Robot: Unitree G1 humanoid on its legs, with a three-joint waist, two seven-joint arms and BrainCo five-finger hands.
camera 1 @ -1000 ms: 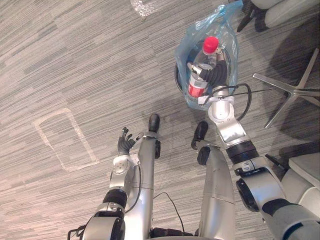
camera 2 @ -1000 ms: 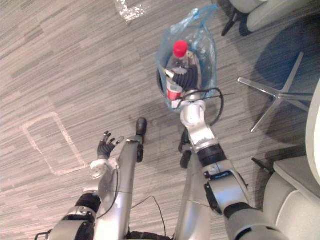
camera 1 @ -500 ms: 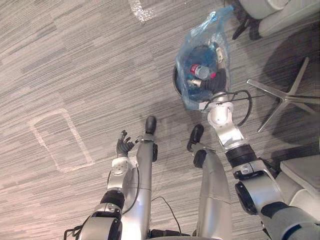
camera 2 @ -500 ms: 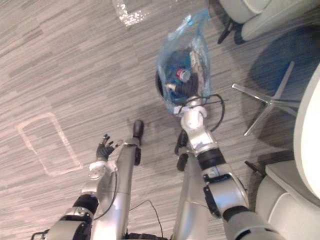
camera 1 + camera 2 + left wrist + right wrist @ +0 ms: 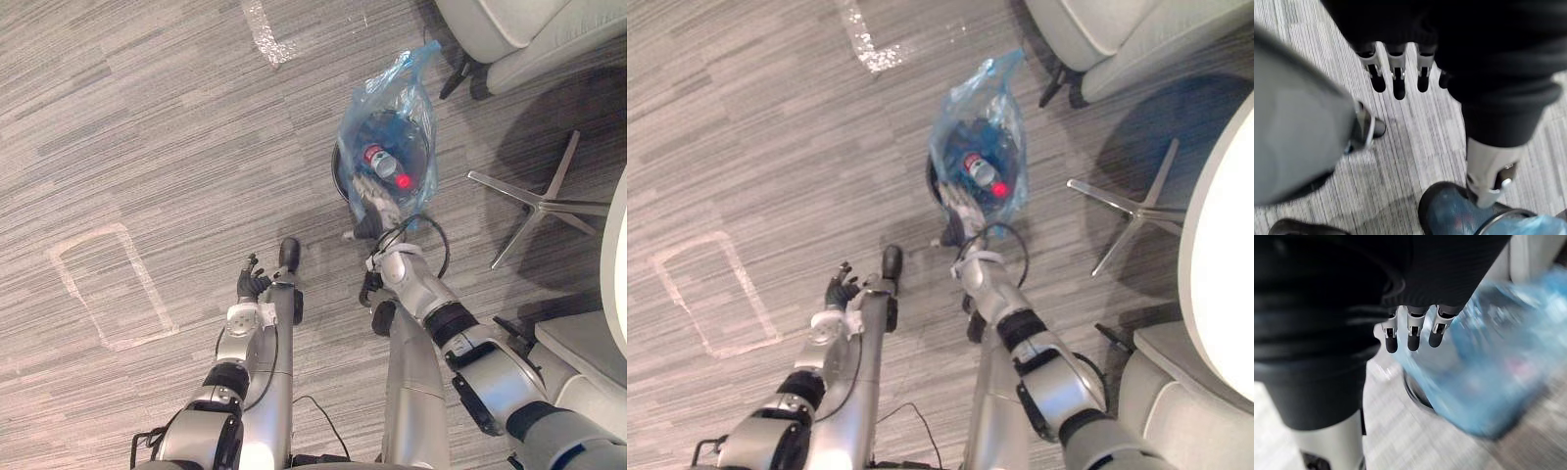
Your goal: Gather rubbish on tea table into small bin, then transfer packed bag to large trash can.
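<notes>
A small dark bin lined with a blue plastic bag stands on the carpet ahead of me. A clear bottle with a red cap lies inside it among other rubbish. My right hand hovers just in front of the bin's near rim, open and holding nothing; its fingers point toward the blue bag. My left hand hangs lower at the left, open and empty, its fingers relaxed over the floor.
A chair's silver star base stands right of the bin. A grey armchair sits behind it. A white round table edge and a grey seat lie at the right. White tape marks cross the carpet at the left.
My right hand held the red-capped bottle over the bin, lowered it inside, let go and drew back. The camera has shifted a little.
</notes>
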